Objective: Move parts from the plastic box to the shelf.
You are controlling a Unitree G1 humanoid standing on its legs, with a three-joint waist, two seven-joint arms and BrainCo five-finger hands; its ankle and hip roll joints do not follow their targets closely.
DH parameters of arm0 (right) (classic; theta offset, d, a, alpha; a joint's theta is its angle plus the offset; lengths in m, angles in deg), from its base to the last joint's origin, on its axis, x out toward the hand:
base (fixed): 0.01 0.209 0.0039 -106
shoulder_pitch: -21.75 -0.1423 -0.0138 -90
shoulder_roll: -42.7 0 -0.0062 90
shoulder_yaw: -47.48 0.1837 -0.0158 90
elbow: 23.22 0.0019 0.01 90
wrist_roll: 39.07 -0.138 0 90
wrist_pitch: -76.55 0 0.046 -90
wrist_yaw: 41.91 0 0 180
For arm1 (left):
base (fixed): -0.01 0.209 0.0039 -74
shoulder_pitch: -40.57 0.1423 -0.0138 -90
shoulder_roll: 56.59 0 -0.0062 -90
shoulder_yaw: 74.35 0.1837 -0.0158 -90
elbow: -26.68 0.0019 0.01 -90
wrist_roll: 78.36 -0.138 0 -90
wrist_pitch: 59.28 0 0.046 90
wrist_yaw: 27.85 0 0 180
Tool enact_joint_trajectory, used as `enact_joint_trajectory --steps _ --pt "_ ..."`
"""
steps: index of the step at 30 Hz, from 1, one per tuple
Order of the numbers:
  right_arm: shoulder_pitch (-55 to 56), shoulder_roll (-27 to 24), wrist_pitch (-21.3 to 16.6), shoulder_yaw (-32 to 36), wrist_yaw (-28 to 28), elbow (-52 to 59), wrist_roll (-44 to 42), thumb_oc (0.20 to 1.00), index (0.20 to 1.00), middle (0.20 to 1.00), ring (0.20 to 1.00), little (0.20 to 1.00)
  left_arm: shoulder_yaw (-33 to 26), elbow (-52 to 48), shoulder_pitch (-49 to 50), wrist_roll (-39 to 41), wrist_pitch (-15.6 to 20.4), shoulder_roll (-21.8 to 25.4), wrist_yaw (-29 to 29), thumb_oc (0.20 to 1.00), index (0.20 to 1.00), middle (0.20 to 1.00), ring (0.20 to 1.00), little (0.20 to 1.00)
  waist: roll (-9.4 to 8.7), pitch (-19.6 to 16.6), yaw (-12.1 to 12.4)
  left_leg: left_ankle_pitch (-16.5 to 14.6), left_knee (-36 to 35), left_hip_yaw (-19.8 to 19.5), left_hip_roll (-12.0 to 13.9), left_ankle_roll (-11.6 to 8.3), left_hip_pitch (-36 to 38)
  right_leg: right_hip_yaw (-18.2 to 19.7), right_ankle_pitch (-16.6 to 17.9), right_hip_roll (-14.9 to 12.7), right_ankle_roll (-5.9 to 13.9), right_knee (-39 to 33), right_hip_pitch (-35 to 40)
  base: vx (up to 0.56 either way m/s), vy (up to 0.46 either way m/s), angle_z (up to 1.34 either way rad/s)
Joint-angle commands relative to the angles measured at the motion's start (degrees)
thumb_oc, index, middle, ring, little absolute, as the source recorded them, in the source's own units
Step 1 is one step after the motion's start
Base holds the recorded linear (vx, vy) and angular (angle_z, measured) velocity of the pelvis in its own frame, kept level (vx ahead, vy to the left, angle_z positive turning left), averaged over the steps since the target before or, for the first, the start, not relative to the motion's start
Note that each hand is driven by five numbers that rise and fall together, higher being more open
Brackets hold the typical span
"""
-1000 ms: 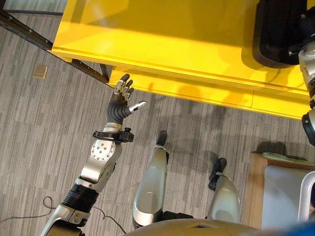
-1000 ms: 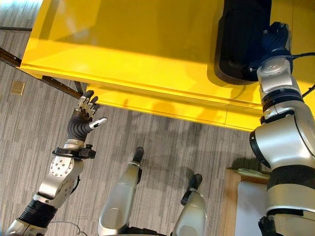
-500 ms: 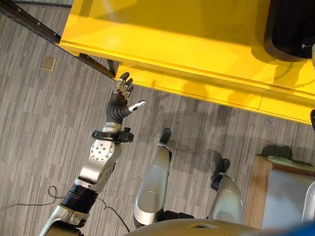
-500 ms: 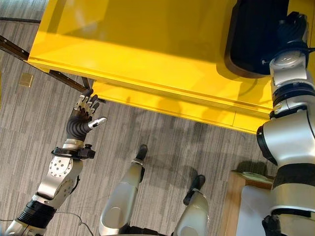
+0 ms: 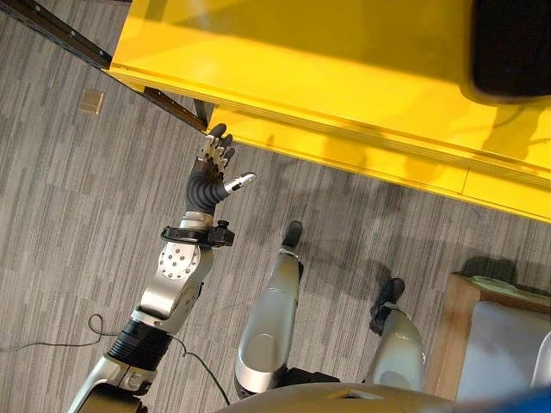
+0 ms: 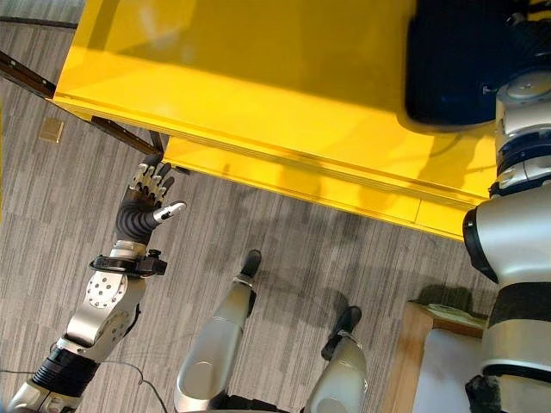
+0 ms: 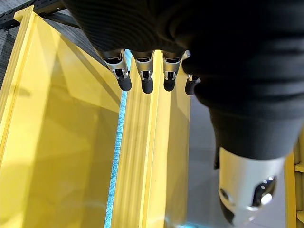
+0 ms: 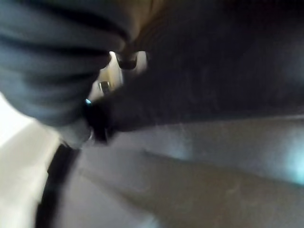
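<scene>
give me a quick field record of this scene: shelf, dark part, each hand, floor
shelf: yellow shelf, across the top of the head views
dark part: black part being moved over the shelf, right side
left hand: left hand open, holding nothing, raised over the floor by the shelf's front edge
right hand: right hand at the black part, fingers hidden
floor: grey carpet

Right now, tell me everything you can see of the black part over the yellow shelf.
The black part is a dark, matte, bulky piece with rounded corners, plastic by its look. It is being moved and tilted over the yellow shelf, at the far right of the shelf top, and runs past the picture's upper edge. The right hand is at its right edge; the pictures do not show whether the hand grips it. Its details cannot be made out.
</scene>
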Motion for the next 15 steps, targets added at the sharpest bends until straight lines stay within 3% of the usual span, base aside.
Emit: enact_joint_trajectory --steps 1,15 --pt "-6.87 -3.23 -2.20 -4.00 2.32 2.30 -1.48 1.000 1.000 1.000 1.000 1.000 -0.46 -5.50 -0.66 0.39 3.59 3.12 -1.18 1.000 1.000 1.000 1.000 1.000 -0.68 -1.17 -0.61 -0.33 2.45 1.44 2.06 -1.37 -5.85 0.35 -5.79 1.94 -3.74 0.84 8.38 0.00 0.000 0.00" --pt "-7.31 -1.78 -2.73 -3.67 2.69 2.67 -3.50 1.000 1.000 1.000 1.000 1.000 -1.50 -5.45 0.34 0.83 3.66 3.75 -1.38 1.000 1.000 1.000 1.000 1.000 -0.96 -1.56 -1.32 -0.36 2.18 1.60 2.24 -1.36 -5.13 0.65 -6.17 2.34 -3.90 0.57 8.89 0.00 0.000 0.00"
